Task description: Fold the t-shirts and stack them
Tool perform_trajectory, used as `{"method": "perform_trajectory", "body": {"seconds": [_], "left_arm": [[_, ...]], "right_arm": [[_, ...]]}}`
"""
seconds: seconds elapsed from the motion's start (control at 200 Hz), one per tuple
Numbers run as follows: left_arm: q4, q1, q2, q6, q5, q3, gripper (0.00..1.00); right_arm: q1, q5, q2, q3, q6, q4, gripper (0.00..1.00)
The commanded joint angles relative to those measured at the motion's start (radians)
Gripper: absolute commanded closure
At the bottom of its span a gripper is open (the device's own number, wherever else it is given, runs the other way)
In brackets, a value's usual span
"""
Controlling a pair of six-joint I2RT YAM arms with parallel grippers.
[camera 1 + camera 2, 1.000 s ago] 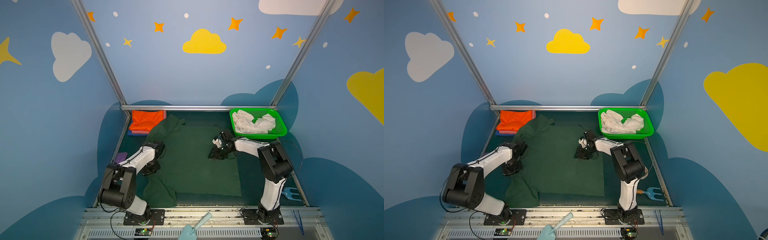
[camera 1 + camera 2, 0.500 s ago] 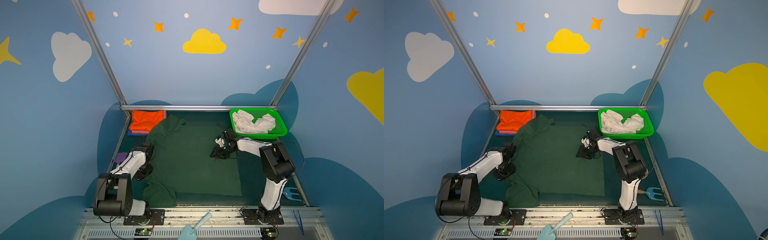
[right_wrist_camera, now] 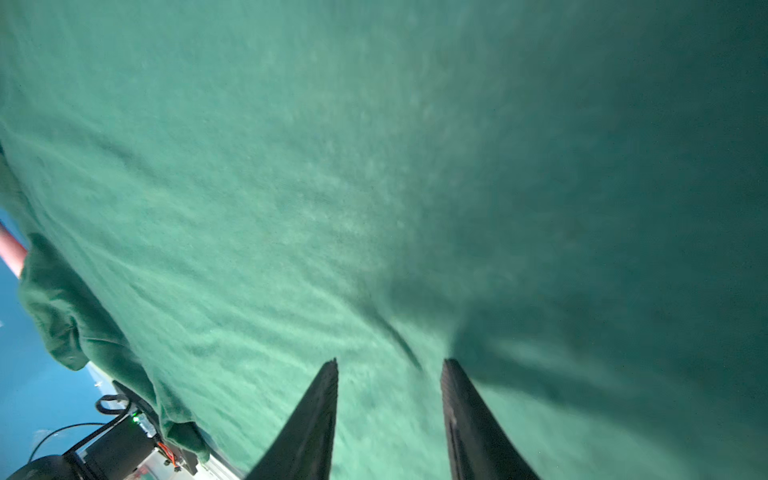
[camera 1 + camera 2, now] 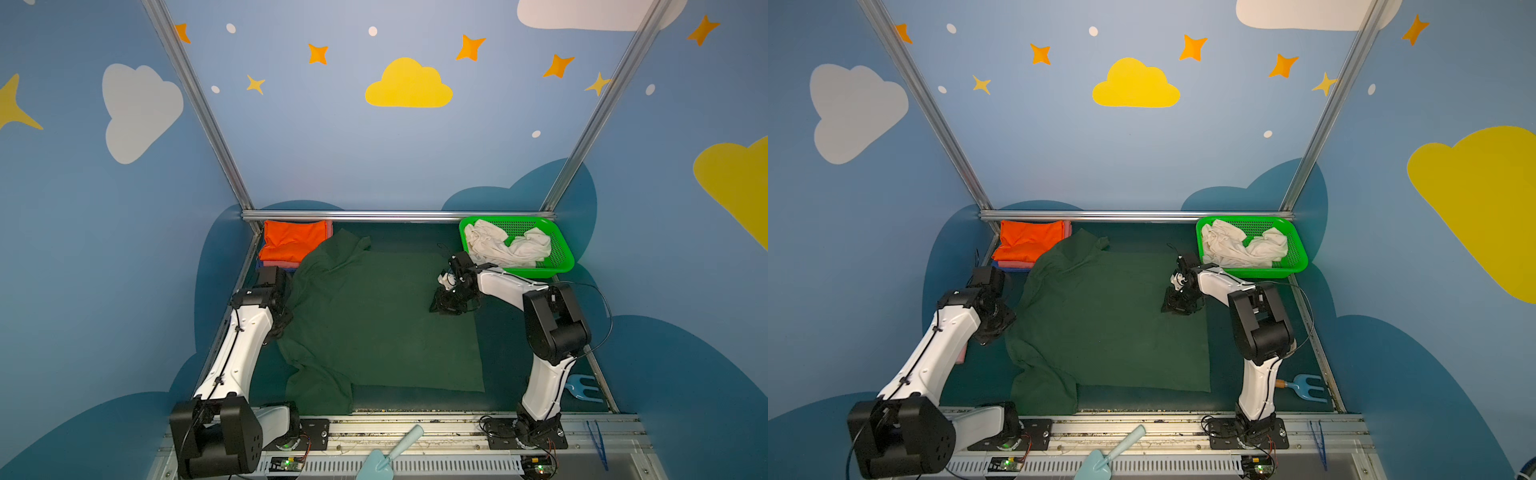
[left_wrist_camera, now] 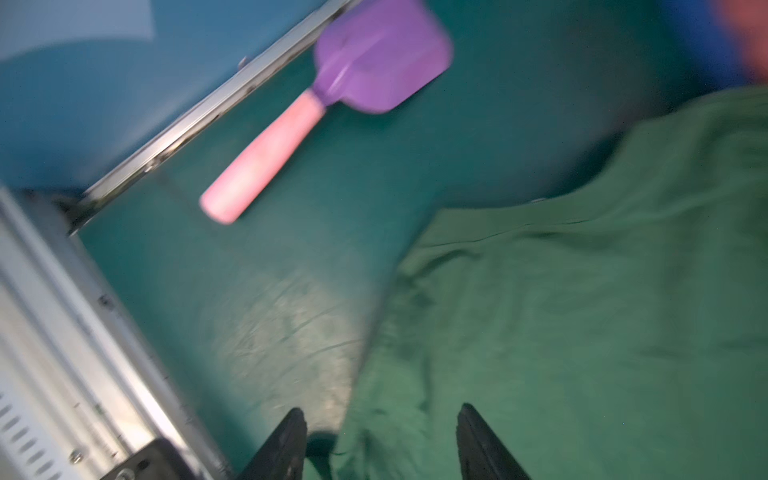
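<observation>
I find my left tool (image 5: pixel 381 409) released, jaws apart with nothing between them. The edge of the dark green t-shirt (image 4: pixel 374 316) lies just below it. My right tool (image 3: pixel 389 361) is likewise released, close over that shirt, which lies spread on the worktop (image 4: pixel 498 353).

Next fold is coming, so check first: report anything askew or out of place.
The dark green t-shirt lies flat on its right half, but its left edge is bunched and its near-left corner is rumpled. Its far corner reaches the folded orange t-shirt. A purple toy spatula with a pink handle lies by the left rail.
</observation>
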Motion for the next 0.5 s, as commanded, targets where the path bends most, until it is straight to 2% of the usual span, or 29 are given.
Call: {"method": "perform_trajectory", "body": {"seconds": [0.0,0.265,0.491], "left_arm": [[0.082,0.003,0.059,0.074,0.076,0.075,0.38],[0.127,-0.003,0.455,0.257,0.234,0.467,0.34],[0.125,-0.004,0.746,0.38,0.346,0.785,0.31]], "right_arm": [[-0.008,0.046,-0.026,0.104,-0.043,-0.093,0.56],[-0.065,0.124,0.036,0.348,-0.074,-0.183,0.55],[-0.111,0.235,0.183,0.555,-0.094,-0.249,0.54]]}}
